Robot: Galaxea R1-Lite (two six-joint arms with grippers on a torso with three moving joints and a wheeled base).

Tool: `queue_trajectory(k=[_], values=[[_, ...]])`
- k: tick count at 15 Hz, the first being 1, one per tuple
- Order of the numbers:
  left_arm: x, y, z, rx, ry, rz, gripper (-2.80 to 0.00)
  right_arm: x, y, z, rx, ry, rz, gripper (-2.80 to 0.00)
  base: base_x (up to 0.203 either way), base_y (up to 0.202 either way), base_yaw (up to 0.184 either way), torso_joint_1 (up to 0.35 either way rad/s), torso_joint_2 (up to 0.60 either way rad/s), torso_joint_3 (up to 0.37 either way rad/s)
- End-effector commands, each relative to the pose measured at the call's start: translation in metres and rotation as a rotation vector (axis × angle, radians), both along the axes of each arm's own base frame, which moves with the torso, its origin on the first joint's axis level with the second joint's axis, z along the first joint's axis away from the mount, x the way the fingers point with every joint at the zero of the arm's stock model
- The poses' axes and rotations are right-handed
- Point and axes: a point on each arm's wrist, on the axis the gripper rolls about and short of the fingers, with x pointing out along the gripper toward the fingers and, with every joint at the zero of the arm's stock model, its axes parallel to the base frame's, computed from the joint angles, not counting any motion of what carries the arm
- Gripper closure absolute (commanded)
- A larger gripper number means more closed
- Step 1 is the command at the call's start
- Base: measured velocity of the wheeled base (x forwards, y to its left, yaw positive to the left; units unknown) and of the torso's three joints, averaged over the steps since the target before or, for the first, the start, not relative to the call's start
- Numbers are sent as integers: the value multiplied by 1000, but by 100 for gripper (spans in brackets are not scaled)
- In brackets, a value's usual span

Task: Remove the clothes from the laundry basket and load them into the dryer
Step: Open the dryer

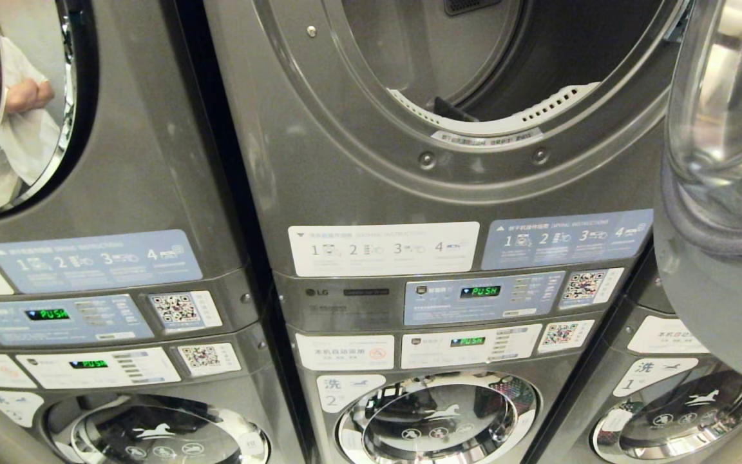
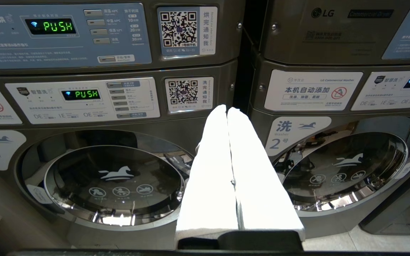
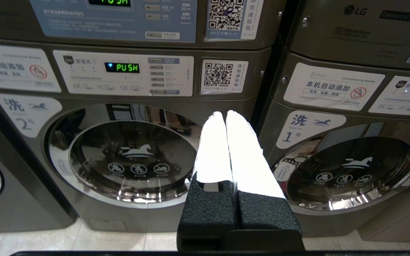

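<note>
So we're parked right in front of a wall of grey stacked LG machines. On the left, a closed dryer door [image 1: 13, 103] mirrors a person's hand and white cloth. In the middle sits the open dryer [image 1: 474, 71], drum looking bare from here, its glass door [image 1: 725, 129] swung out to the right. Below are panels reading PUSH and the round washer doors [image 1: 438, 419]. Our left gripper [image 2: 227, 111] hangs low before washers 3 and 2, white fingers pressed together, holding nothing. Our right gripper [image 3: 225, 114] is the same before washers 2 and 1, over pale floor tiles [image 3: 84, 241]. No clothes or basket in sight.
</note>
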Motion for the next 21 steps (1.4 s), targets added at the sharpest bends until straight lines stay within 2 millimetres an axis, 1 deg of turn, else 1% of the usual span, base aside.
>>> queue_trajectory(k=[1,4,7,9,11,12,21], values=[[0,0,0,0,-1,0,0,-2,0,-1,14,-26,0,0,0,0,0,0,0,0],[0,0,0,0,-1,0,0,-2,0,-1,-10,-27,4,0,0,0,0,0,0,0],[0,0,0,0,-1,0,0,-2,0,-1,-140,-37,20,0,0,0,0,0,0,0],[0,0,0,0,-1,0,0,-2,0,-1,-101,-34,16,0,0,0,0,0,0,0],[0,0,0,0,-1,0,0,-2,0,0,19,-33,-10,0,0,0,0,0,0,0],[0,0,0,2,-1,0,0,-2,0,0,43,-34,-18,0,0,0,0,0,0,0],[0,0,0,2,-1,0,0,-2,-1,0,87,-36,-49,0,0,0,0,0,0,0]])
